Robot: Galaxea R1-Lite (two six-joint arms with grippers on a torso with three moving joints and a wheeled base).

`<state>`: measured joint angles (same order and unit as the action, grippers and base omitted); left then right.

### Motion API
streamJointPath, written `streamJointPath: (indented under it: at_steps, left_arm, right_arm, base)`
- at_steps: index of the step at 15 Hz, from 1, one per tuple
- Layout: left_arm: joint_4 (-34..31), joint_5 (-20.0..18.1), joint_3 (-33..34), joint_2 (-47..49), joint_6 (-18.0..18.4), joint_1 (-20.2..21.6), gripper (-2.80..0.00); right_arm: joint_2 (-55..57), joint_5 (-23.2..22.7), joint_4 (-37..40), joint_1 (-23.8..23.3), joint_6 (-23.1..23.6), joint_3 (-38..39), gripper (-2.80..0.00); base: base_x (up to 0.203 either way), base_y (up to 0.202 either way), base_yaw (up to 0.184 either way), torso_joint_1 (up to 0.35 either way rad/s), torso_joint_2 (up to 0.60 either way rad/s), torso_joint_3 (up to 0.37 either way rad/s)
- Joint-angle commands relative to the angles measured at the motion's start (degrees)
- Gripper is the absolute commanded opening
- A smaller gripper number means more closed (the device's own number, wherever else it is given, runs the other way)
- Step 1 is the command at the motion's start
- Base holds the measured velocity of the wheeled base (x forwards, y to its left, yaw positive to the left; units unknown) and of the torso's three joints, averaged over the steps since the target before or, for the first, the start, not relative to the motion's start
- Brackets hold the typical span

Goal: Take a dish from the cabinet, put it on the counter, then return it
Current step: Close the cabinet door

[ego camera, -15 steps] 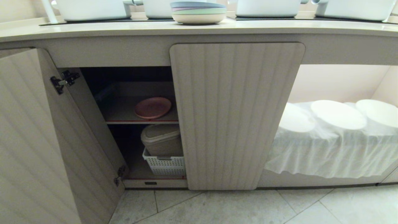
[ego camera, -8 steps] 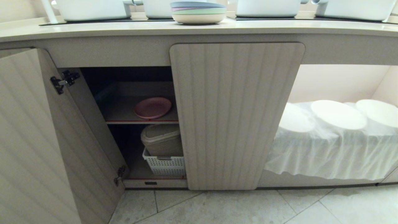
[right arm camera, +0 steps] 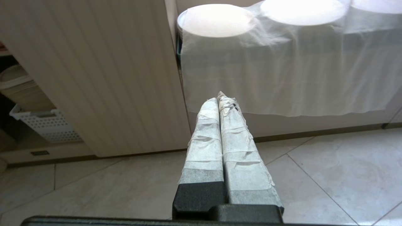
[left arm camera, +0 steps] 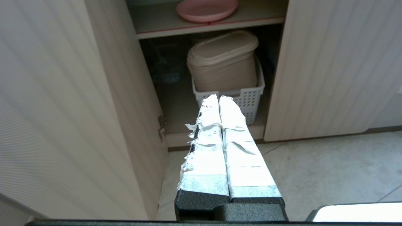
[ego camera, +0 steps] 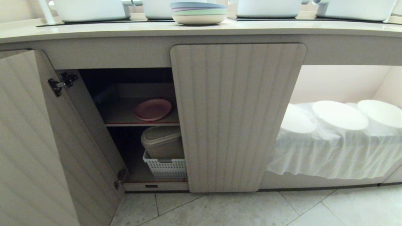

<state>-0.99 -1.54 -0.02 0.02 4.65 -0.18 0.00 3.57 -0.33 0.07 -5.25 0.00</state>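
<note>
I see the dish on the cabinet shelf at my eleven o'clock, reachable; left gripper and right gripper both clenched, empty.

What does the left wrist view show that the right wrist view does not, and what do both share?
Only the left wrist view shows the pink dish on the cabinet's upper shelf, the open left door, and the shut left claw.

Only the right wrist view shows the white discs under white cloth in the doorless recess, and the shut right claw.

Both show the closed ribbed door, the beige lidded container in the white basket, and the tiled floor.
</note>
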Motion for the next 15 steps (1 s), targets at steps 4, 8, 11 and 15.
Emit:
streamJointPath:
  at_steps: [4,8,11,15]
  left_arm:
    - [0.0,0.0,0.0,0.0,-0.8,0.0,-2.8]
    - [0.0,0.0,0.0,0.0,-0.7,0.0,-2.8]
    - [0.0,0.0,0.0,0.0,-0.6,0.0,-2.8]
    - [0.0,-0.2,0.0,0.0,-0.6,0.0,-2.8]
  right_arm:
    - [0.0,0.0,0.0,0.0,0.0,0.0,-2.8]
    - [0.0,0.0,0.0,0.0,0.0,0.0,-2.8]
    - [0.0,0.0,0.0,0.0,0.0,0.0,-2.8]
    - [0.0,0.0,0.0,0.0,0.0,0.0,-2.8]
  base:
    - [0.002,0.159,-0.001,0.003,0.0,0.004]
    - [0.0,0.194,-0.001,0.002,0.0,0.003]
    - [0.0,0.096,-0.002,-0.001,0.0,0.002]
    - [0.0,0.0,0.0,0.0,0.0,0.0]
